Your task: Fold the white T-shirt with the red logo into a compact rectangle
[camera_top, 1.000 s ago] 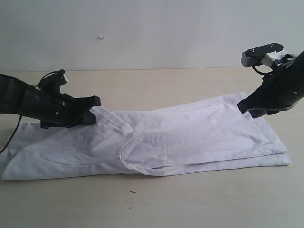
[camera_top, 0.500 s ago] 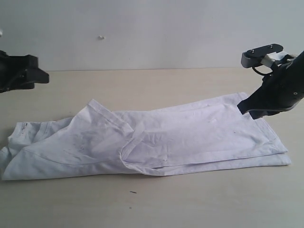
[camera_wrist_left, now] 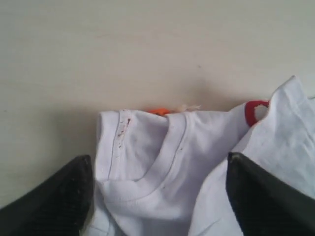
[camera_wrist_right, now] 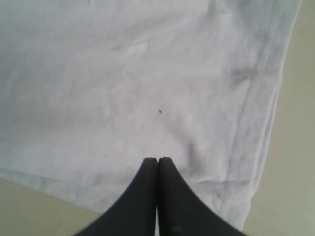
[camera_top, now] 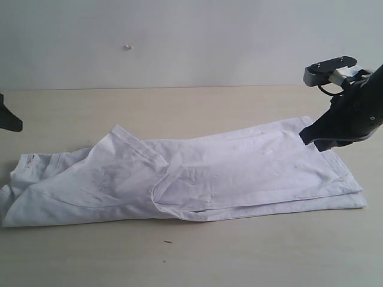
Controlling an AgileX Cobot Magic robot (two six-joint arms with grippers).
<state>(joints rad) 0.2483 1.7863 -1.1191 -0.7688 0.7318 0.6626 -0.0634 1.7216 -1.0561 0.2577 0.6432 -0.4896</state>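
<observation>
The white T-shirt (camera_top: 197, 173) lies in a long folded strip across the tan table, with a flap turned over at its left part (camera_top: 119, 161). My left gripper (camera_wrist_left: 158, 156) hangs open above the collar (camera_wrist_left: 162, 169), its dark fingers (camera_wrist_left: 54, 196) wide apart and holding nothing. The orange neck tag (camera_wrist_left: 158, 111) and a corner of the red logo (camera_wrist_left: 256, 112) peek out from under the cloth. My right gripper (camera_wrist_right: 158, 160) is shut and empty, its tips well above the fabric near the hem (camera_wrist_right: 251, 123); in the exterior view the right gripper (camera_top: 311, 136) is at the shirt's right end.
Only a dark tip of the left arm (camera_top: 8, 118) shows at the exterior view's left edge. Bare tabletop (camera_top: 191, 257) runs in front of the shirt, with a small dark speck (camera_top: 167, 242) on it. A pale wall (camera_top: 191, 42) stands behind the table.
My left gripper let go of the shirt's left flap, opened, and pulled back left, almost out of the exterior view. The flap stayed folded over. The right arm barely moved.
</observation>
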